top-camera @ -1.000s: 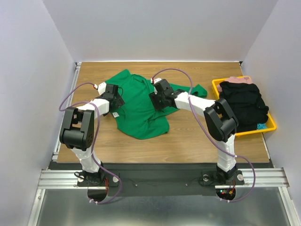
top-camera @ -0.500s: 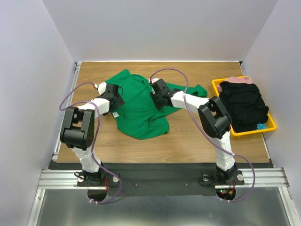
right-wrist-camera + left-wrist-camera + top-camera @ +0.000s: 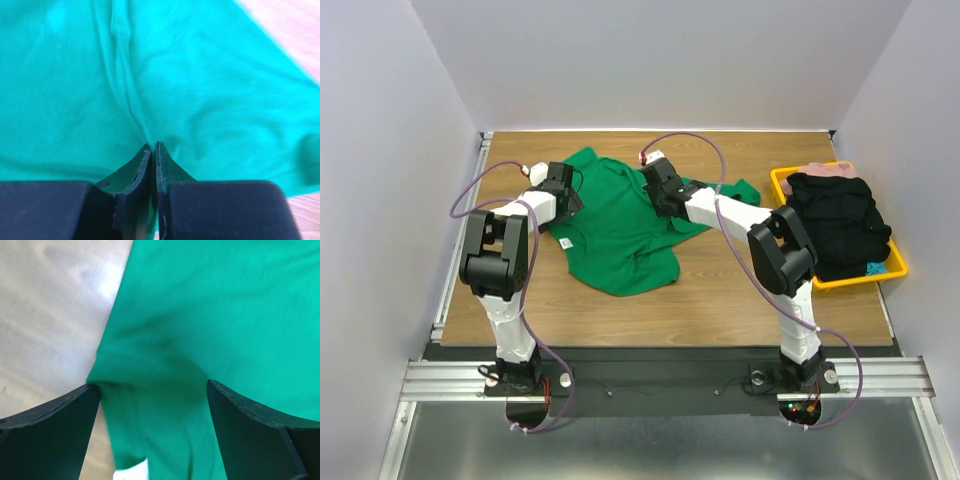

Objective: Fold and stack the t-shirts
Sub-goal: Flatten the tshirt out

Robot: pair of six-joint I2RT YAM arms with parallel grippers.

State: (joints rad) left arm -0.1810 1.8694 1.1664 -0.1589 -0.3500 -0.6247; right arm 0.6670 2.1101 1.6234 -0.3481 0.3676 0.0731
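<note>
One bright green t-shirt (image 3: 620, 235) lies crumpled on the wooden table, a sleeve reaching right. My left gripper (image 3: 563, 190) hovers over its left edge, jaws wide open; in the left wrist view the cloth (image 3: 210, 315) runs between the fingers of the gripper (image 3: 152, 385) with bare wood to the left. My right gripper (image 3: 660, 190) is at the shirt's upper middle. In the right wrist view the gripper (image 3: 153, 145) is shut, pinching a ridge of green cloth (image 3: 200, 85) that puckers up to the fingertips.
A yellow tray (image 3: 895, 268) stands at the right edge with a heap of black clothes (image 3: 840, 220) and a bit of pink cloth (image 3: 825, 168) behind. Grey walls enclose the table on three sides. Purple cables loop above both arms.
The right gripper has closed on a fold of the shirt and shifted toward the far side. The left gripper has moved farther along the shirt's left edge, still open.
</note>
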